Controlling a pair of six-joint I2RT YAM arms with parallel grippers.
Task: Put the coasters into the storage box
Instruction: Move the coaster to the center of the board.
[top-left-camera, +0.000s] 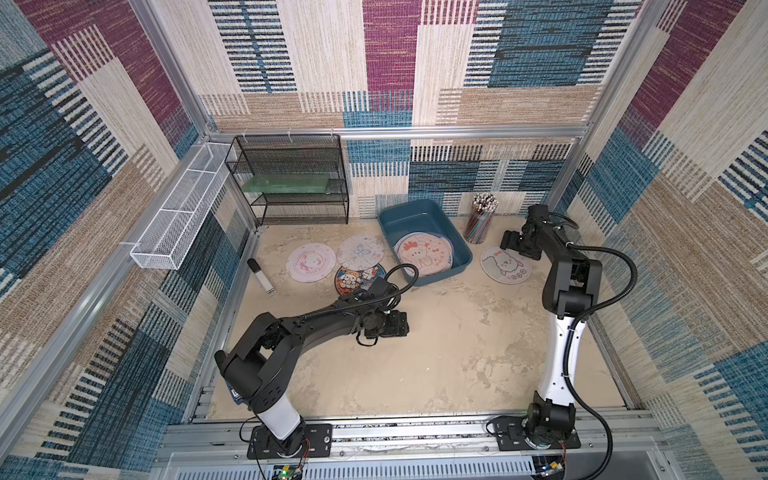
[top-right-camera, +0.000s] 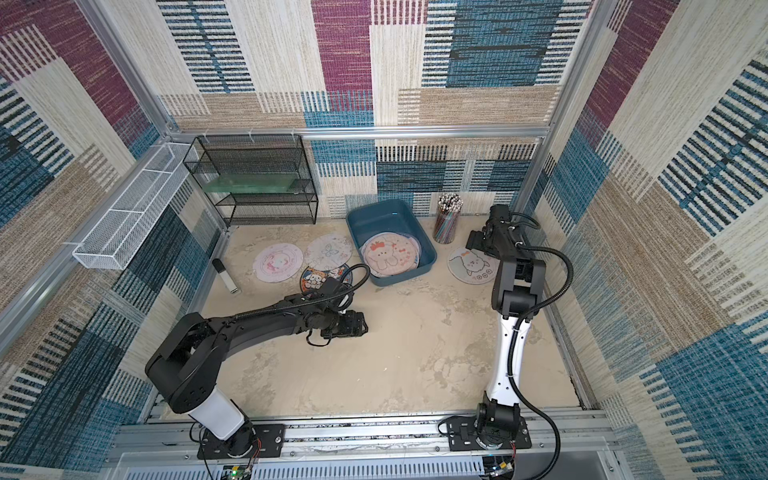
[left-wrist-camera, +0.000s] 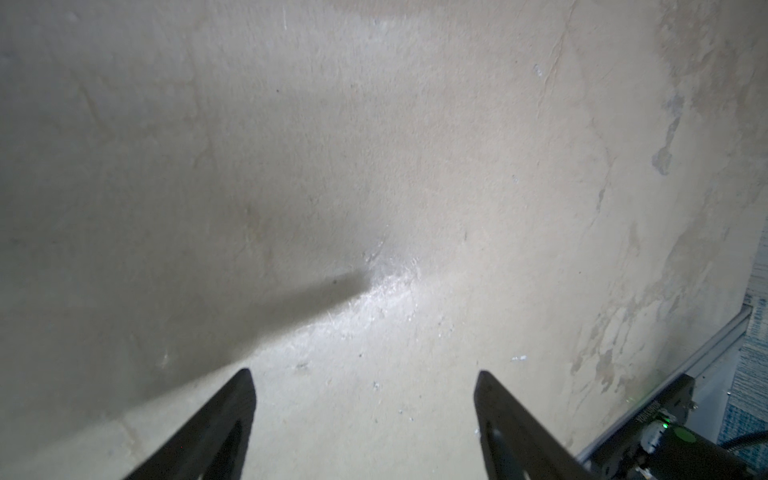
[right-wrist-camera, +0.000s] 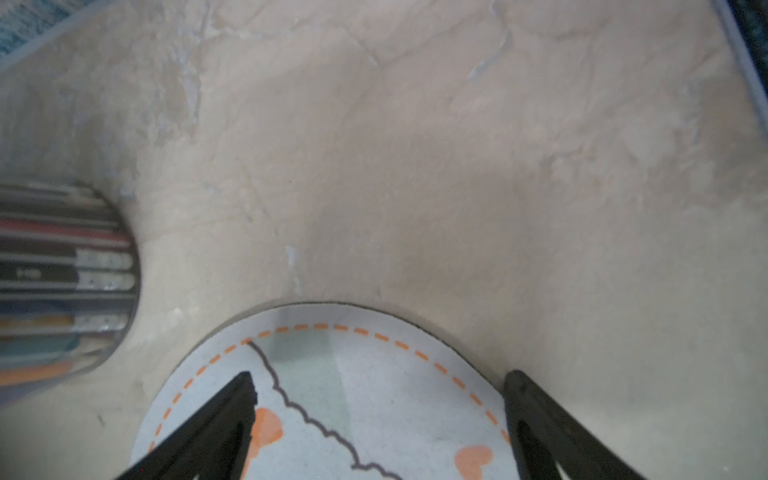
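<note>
Though spread wide, gripping nothing with left gripper (left-wrist-camera: 363, 374): only bare surface (left-wrist-camera: 415, 187) between and ahead of fingers (left-wrist-camera: 232, 415). Found three coasters lying flat on surface, behind and to the side of that gripper. Dark blue coaster (top-left-camera: 353, 279) nearest, partly hidden by left arm (top-left-camera: 324, 320). Butterfly coaster (top-left-camera: 360, 250) past it, edges touching or overlapping. Pink coaster (top-left-camera: 311, 262) just beside butterfly one, farthest out. Found storage box (top-left-camera: 417, 210) off to other side of same gripper, near but apart, with bunny coaster (top-left-camera: 424, 254) flat inside on top and more coaster edges showing under it. Spread wide too at right gripper (right-wrist-camera: 380, 374), holding nothing. Hovering low over edge of dog coaster (right-wrist-camera: 316, 374), flat on surface outside box, with one finger above print and other at rim; cannot tell whether touching. Spotted pencil cup (right-wrist-camera: 62, 282) off to one side of right gripper, apart from dog coaster. Placed dog coaster between storage box and right gripper in a top view (top-right-camera: 471, 266).
</note>
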